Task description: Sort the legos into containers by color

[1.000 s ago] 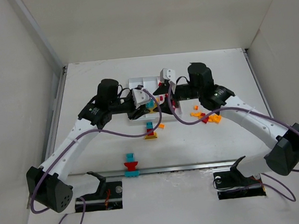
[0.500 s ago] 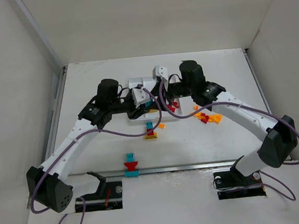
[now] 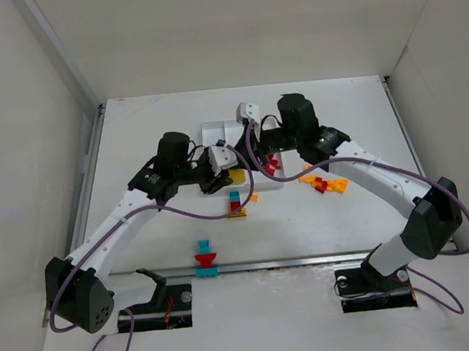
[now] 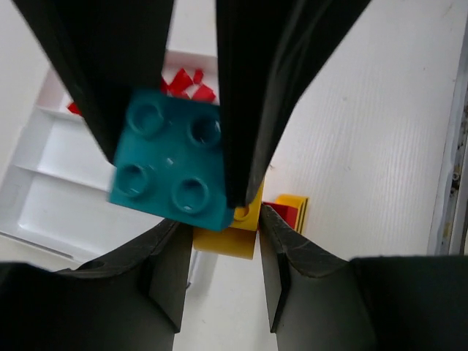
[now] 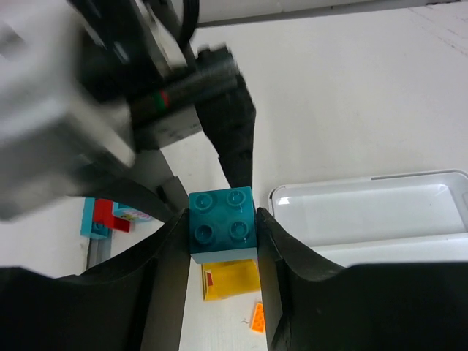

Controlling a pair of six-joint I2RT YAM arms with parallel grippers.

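Observation:
A teal brick (image 5: 221, 224) in my right gripper has come apart from a yellow brick (image 4: 226, 237) in my left gripper, just in front of the white tray (image 3: 214, 132). My left gripper (image 4: 223, 219) is shut on the yellow brick. The right gripper (image 5: 222, 219) has a finger flat against each side of the teal brick. From above, the left gripper (image 3: 224, 170) and right gripper (image 3: 246, 154) meet tip to tip, with the yellow brick (image 3: 236, 176) showing beneath them. Red legos (image 3: 271, 164) lie in the tray's right compartment. The other two compartments (image 5: 365, 212) look bare.
A teal, red and yellow stack (image 3: 235, 206) stands on the table near the tray, beside a small orange piece (image 3: 253, 197). Loose orange and red legos (image 3: 324, 184) lie to the right. A teal and red stack (image 3: 206, 258) sits by the front rail.
My right gripper swung left to meet the left gripper and closed onto the teal brick. The left gripper kept its hold and shifted slightly.

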